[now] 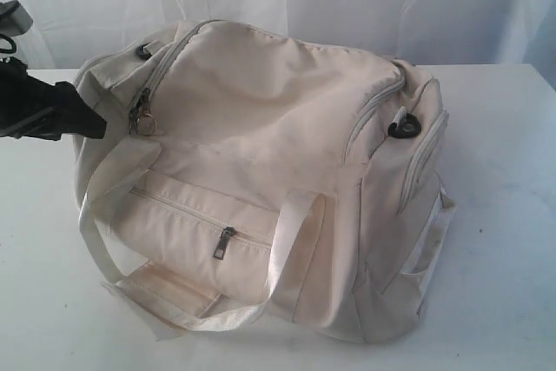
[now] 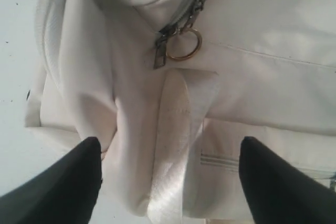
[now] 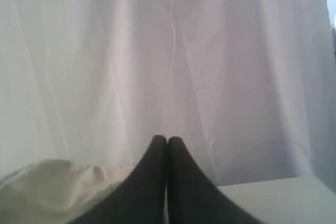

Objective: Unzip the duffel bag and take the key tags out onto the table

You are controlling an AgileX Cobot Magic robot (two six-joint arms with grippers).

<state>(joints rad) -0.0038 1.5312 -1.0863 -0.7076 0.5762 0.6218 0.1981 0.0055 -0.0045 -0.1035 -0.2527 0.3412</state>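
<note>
Exterior view: nothing of the task is done as far as I can see. The duffel bag [image 1: 261, 171] sits zipped across the middle of the table [image 1: 504, 215], reaching back nearly to the far edge, with its front pocket towards the near edge. The main zipper is closed, and its pulls [image 1: 142, 115] are bunched at the bag's left end. No key tags show anywhere (I judge they are inside). Unzipping, reaching in and setting them down are all left to do. The left end effector [image 1: 94, 125] hangs at that left end, just beside the pulls and apart from them.

Left wrist view: its fingers [image 2: 79, 182] are spread wide and grip nothing. The ring pull [image 2: 184, 45] lies ahead, roughly centred between the fingers, and it hangs free above the webbing handle [image 2: 181, 129]. I judge this is the line-up for grabbing the pull.

Right wrist view: the right end effector [image 3: 167, 139] is pressed together and empty. It faces the white curtain [image 3: 157, 51], with only a bit of bag fabric low in the picture, well clear of any zipper.
</note>
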